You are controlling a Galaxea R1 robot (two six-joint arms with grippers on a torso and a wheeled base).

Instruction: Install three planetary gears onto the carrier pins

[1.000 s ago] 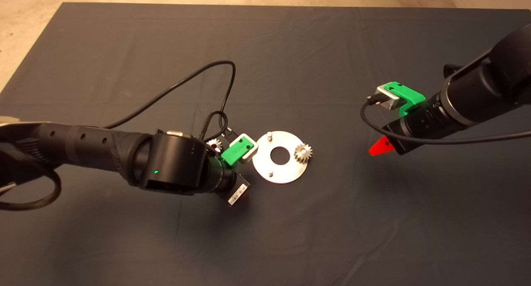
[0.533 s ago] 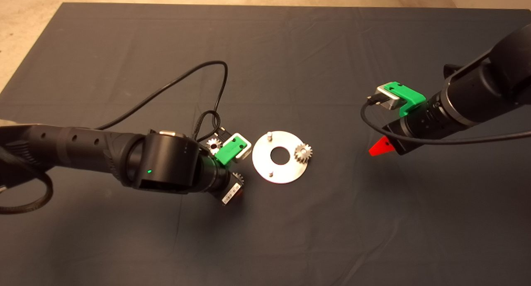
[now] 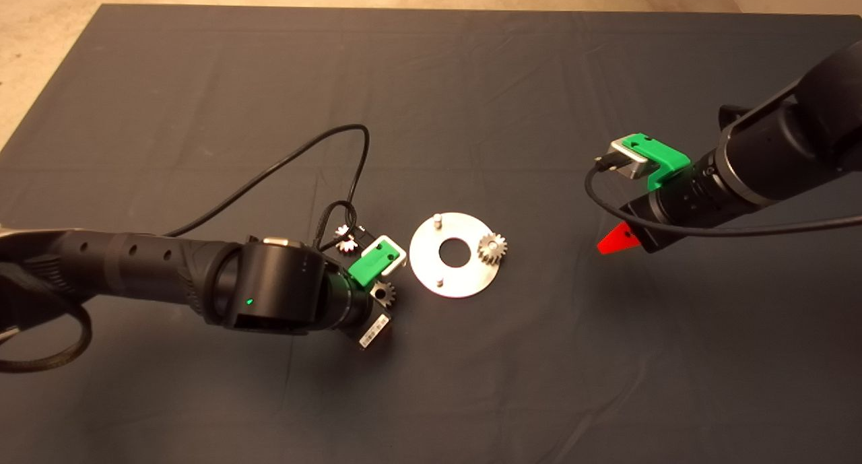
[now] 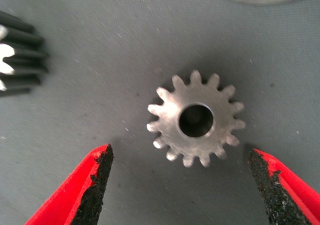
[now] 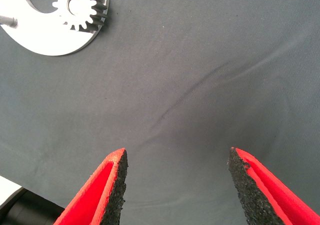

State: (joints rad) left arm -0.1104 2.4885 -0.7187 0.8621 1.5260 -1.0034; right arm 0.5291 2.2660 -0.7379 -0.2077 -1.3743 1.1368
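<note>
The flat silver disc [image 3: 465, 281] lies mid-mat with two bare carrier pins [image 3: 437, 217] [image 3: 439, 283]. One planetary gear [image 3: 492, 248] sits on its right pin. A second gear [image 3: 384, 293] lies flat on the mat left of the disc. My left gripper [image 4: 181, 155] is open just above it, with the gear [image 4: 196, 120] between and just ahead of the fingertips, untouched. A third gear [image 3: 346, 240] lies behind the left wrist and also shows in the left wrist view [image 4: 17, 52]. My right gripper [image 5: 177, 157] is open and empty, hovering right of the disc [image 5: 55, 35].
A black cable [image 3: 289, 161] loops from the left wrist over the mat behind the gears. The right arm [image 3: 774, 161] comes in from the right edge with its own cable hanging below it. The mat's far-left corner borders the pale floor [image 3: 40, 46].
My left arm has lowered and shifted slightly beside the disc, uncovering more of the loose gear and bringing its fingers down close to it. The right arm has not moved.
</note>
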